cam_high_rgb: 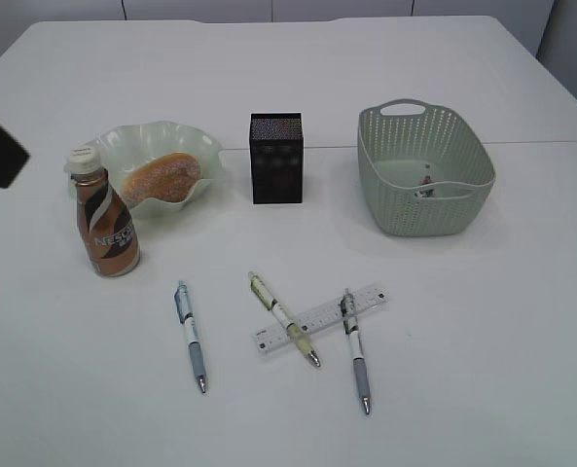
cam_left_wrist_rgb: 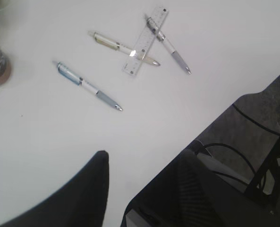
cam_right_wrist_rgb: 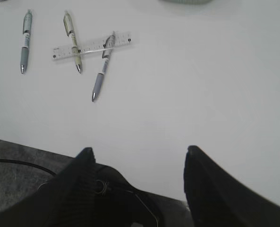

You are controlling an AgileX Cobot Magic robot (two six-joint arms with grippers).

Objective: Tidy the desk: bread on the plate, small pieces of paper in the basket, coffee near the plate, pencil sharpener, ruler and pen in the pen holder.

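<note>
Now, with both pincers released over the worktop's (cam_high_rgb: 483, 321) near edge: lift the green pen (cam_high_rgb: 284, 318) and grey pen (cam_high_rgb: 355, 352) off the ruler (cam_high_rgb: 319, 319) first, each gripped mid-barrel, then dropped upright into the black mesh pen holder (cam_high_rgb: 276, 159).

1. White worktop (cam_high_rgb: 483, 321) carries everything.
2. Landmark: black pen holder (cam_high_rgb: 276, 158), upright at centre.
3. Left of it, the green plate (cam_high_rgb: 205, 146); the coffee (cam_high_rgb: 104, 216) stands just in front of that plate.
4. Right of the holder, the basket (cam_high_rgb: 405, 209).
5. In front of the holder: the ruler (cam_high_rgb: 322, 317), with three pens, two crossing it.
</note>
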